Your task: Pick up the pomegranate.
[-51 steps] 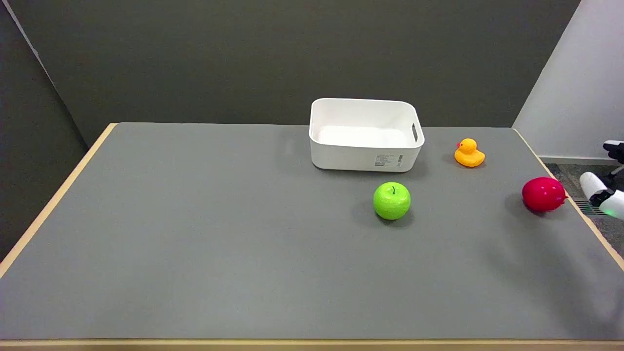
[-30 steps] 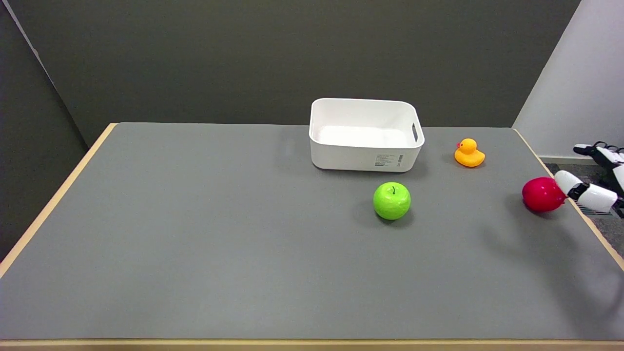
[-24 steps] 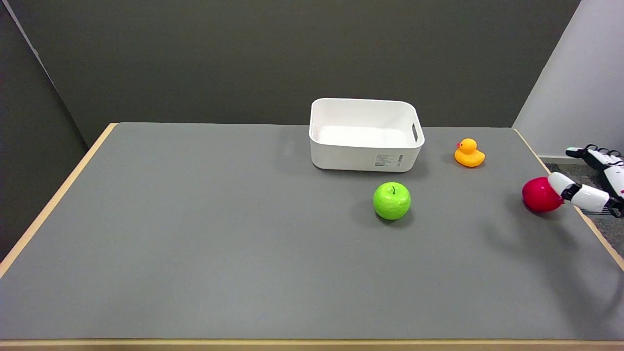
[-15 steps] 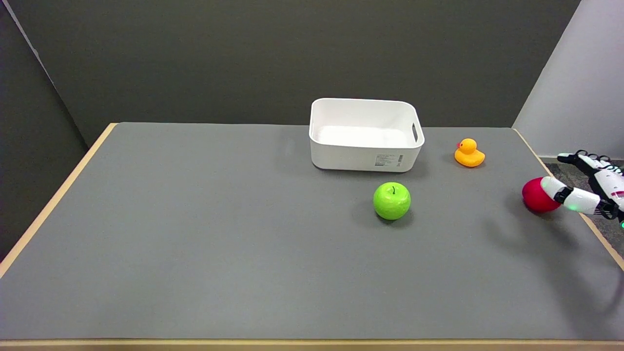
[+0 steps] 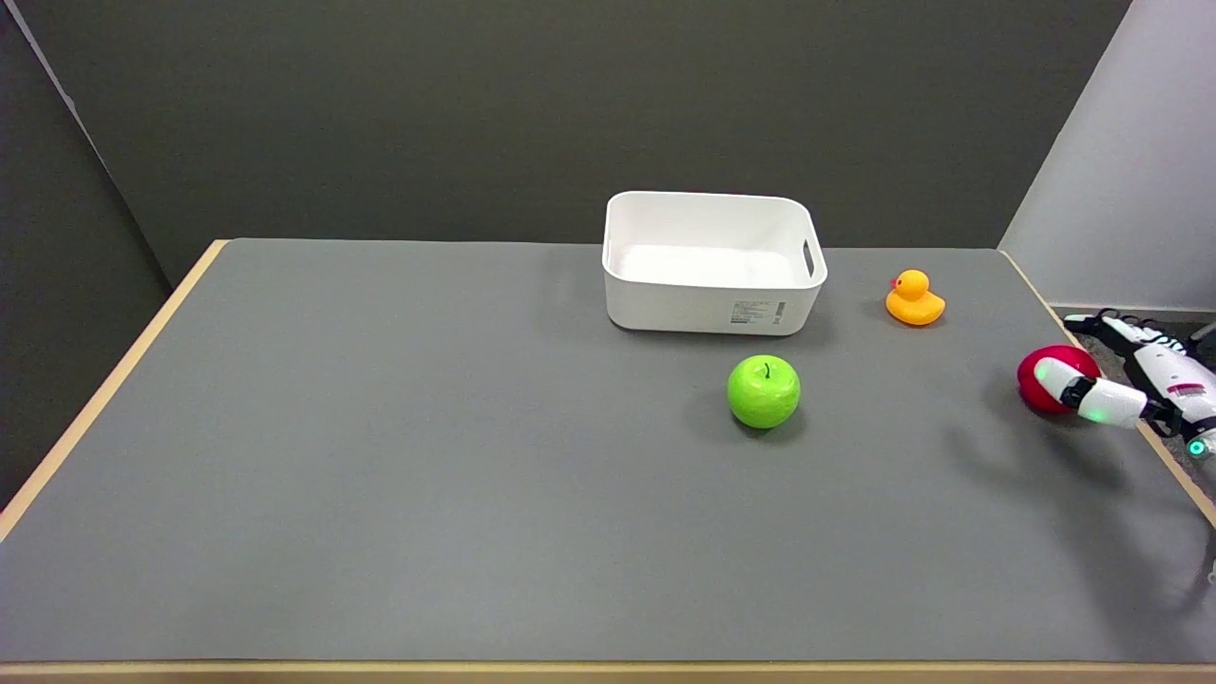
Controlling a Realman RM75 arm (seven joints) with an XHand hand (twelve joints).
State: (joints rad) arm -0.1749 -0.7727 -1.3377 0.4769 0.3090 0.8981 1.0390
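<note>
- The pomegranate [image 5: 1045,380], red and round, sits on the grey worktop [image 5: 427,456] close to its right edge, casting a soft shadow to its left.
- The right hand [image 5: 1135,385] comes in from the picture's right border at the fruit's level, only partly in view.
- Its fingers [image 5: 1083,391] are spread: 1 white finger lies across the near right side of the pomegranate, while another reaches out past the fruit's far right side, so the fruit sits between them.
- Whether the near finger presses on the skin or only overlaps it from this angle cannot be told; the fruit rests on the worktop and nothing shows it gripped.
- A small green light glows on the near finger, and a second shows at the wrist by the picture's edge.
- A green apple [image 5: 763,390] stands well apart to the left of the pomegranate, stem up.
- A white bin [image 5: 712,304] sits behind the apple near the worktop's far side, open at the top, with a handle slot in its right wall and a label on its front.
- A yellow rubber duck [image 5: 914,298] is just right of the bin, apart from it and from the pomegranate.
</note>
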